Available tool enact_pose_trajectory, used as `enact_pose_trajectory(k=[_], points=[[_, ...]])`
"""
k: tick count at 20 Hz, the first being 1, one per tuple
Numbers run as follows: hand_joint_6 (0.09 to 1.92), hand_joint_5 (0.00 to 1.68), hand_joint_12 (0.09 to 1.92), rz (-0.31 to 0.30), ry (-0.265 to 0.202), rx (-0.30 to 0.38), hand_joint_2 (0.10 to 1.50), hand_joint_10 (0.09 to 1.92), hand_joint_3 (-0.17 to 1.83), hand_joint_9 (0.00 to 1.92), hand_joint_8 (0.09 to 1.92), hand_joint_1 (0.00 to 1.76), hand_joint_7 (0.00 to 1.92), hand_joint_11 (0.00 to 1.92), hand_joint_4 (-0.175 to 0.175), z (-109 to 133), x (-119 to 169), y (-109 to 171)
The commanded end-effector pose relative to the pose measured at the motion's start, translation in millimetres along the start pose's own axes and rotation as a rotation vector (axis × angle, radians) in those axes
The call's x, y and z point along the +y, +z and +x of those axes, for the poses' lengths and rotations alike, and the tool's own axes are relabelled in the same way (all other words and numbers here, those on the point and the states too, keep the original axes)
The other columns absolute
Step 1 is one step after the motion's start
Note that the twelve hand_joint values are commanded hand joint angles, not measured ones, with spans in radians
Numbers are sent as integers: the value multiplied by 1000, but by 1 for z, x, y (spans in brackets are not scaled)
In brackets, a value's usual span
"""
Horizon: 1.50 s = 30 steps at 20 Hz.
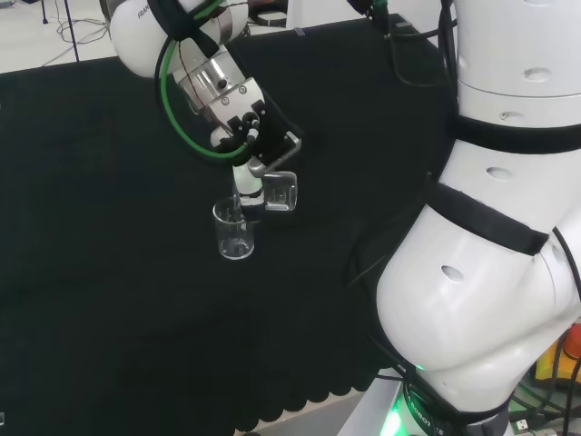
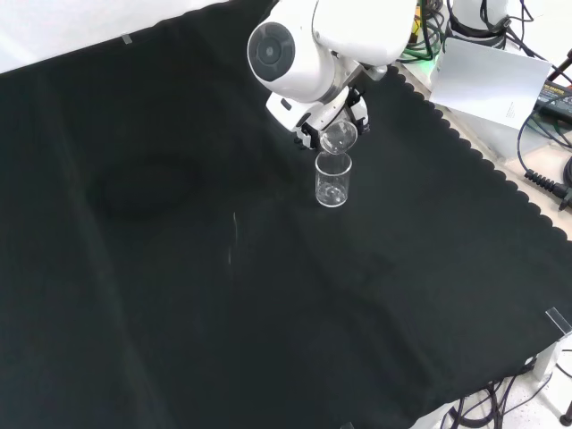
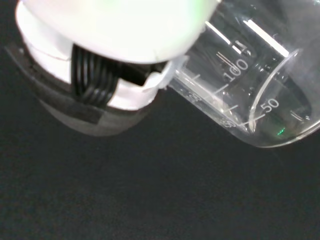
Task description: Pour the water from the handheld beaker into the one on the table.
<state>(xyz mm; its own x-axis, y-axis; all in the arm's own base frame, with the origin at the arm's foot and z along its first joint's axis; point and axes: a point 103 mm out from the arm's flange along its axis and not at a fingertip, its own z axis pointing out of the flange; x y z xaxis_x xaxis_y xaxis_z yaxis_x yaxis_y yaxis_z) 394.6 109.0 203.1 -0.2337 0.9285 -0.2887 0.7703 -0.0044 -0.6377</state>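
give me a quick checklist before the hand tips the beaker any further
1. Held beaker in the hand: ok, fingers pinching its wall.
2. Held beaker tilted with its mouth toward the table beaker: ok.
3. Mouth above the table beaker's opening: ok in the front view; the head view puts it at the rim's edge.
4. Table beaker upright on the black cloth: ok.
5. Water left in the held beaker: cannot tell.
6. Spill on the cloth: cannot tell.
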Motion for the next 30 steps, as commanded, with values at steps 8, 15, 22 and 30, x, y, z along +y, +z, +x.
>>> enact_pose_trajectory(k=[8,15,22,30], points=[[382,1370,611,22,26,-44,690,87,479,1607,484,1431,1339,1354,-175,-1,0,-1],[383,1368,613,36,37,-72,692,87,475,1606,485,1431,1338,1355,-175,1,-1,-2],[384,1368,613,50,48,-95,694,87,472,1604,488,1430,1338,1355,-175,4,-3,-7],[385,1367,614,73,58,-126,696,87,469,1603,491,1430,1336,1356,-175,9,-4,-10]])
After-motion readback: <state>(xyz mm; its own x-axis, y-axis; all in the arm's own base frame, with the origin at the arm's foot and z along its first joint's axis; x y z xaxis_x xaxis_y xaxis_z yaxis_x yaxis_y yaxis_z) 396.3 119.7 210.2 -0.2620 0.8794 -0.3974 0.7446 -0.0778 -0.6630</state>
